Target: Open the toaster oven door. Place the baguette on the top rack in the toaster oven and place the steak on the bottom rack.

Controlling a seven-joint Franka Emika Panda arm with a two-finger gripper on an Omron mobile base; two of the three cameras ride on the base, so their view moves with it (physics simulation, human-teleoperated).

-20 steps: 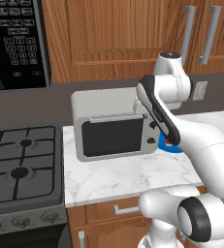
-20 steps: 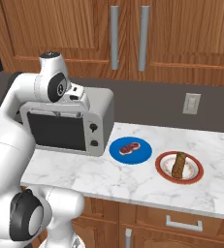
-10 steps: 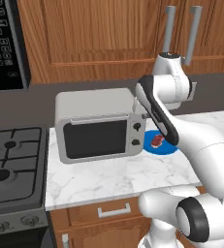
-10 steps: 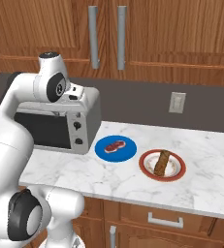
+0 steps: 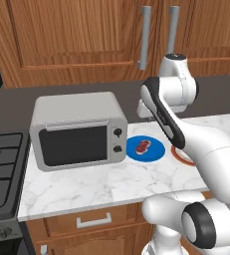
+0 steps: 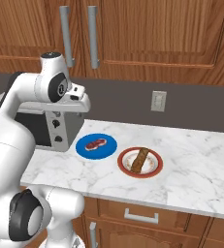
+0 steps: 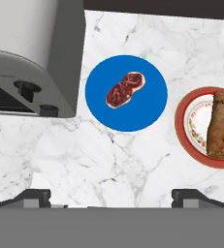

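Observation:
The light grey toaster oven (image 5: 79,127) (image 7: 31,48) stands on the marble counter, and its door (image 5: 74,145) with the dark glass is shut, hiding the racks. Just right of it, the red steak (image 5: 144,146) (image 6: 95,143) (image 7: 126,89) lies on a blue plate (image 7: 145,114). Further right, the brown baguette (image 6: 140,160) (image 7: 219,125) rests on a red-rimmed plate (image 6: 153,167). My gripper (image 7: 112,196) hangs open and empty above the counter, beside the oven's knob panel (image 7: 26,88) and over the blue plate's near side.
A gas stove (image 5: 2,164) adjoins the counter's left end. Wooden wall cabinets with long handles (image 6: 65,34) hang above. A wall outlet (image 6: 157,100) sits behind the plates. Bare marble (image 6: 196,164) stretches right of the red-rimmed plate.
The whole scene has slid left in both base views, so the base has driven to the right. The arm holds its pose, and the fingers have spread slightly wider.

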